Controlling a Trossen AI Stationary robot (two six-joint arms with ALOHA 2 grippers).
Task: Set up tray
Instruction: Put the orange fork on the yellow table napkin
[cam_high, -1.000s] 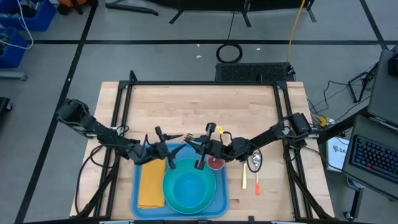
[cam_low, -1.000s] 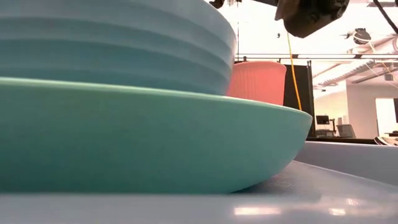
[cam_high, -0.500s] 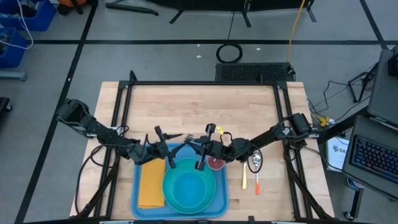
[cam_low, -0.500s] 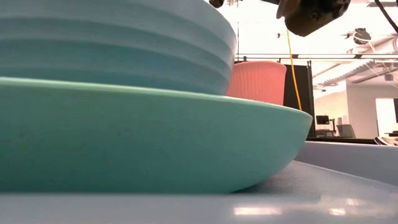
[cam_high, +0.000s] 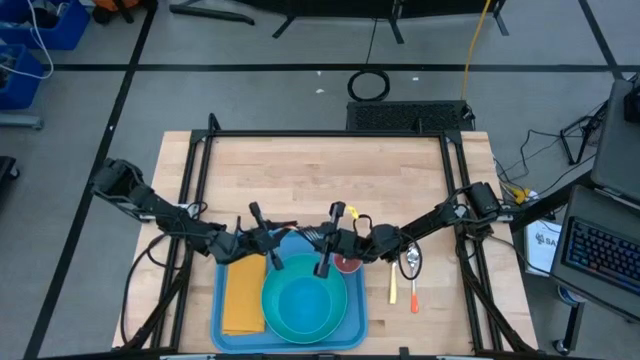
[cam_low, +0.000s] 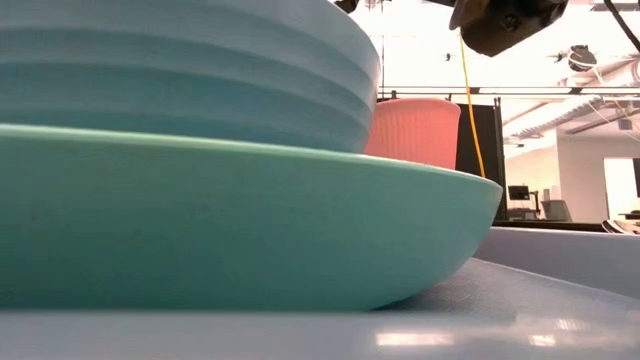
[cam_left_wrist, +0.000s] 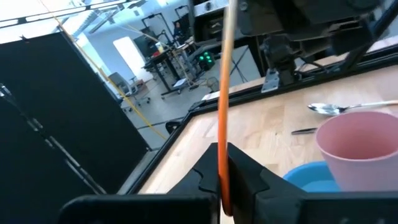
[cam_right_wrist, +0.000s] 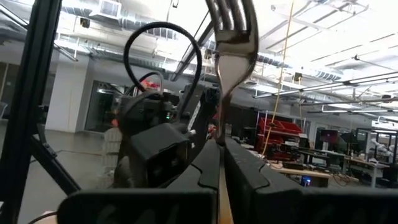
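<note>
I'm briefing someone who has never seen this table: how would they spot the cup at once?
Find the large blue tray at the near edge of the wooden table. In the high view the pink cup stands at the tray's top right corner, just past the turquoise bowl. It is the only pink, ribbed, upright thing there; the orange napkin lies flat on the other side.

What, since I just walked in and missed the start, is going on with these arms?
Both arms meet above the far edge of the large flat blue plastic tray. The right gripper and the left gripper are both shut on an orange-handled metal fork, apparently mid hand-over. The tray already holds an orange napkin, a turquoise bowl on a plate and a pink cup.
</note>
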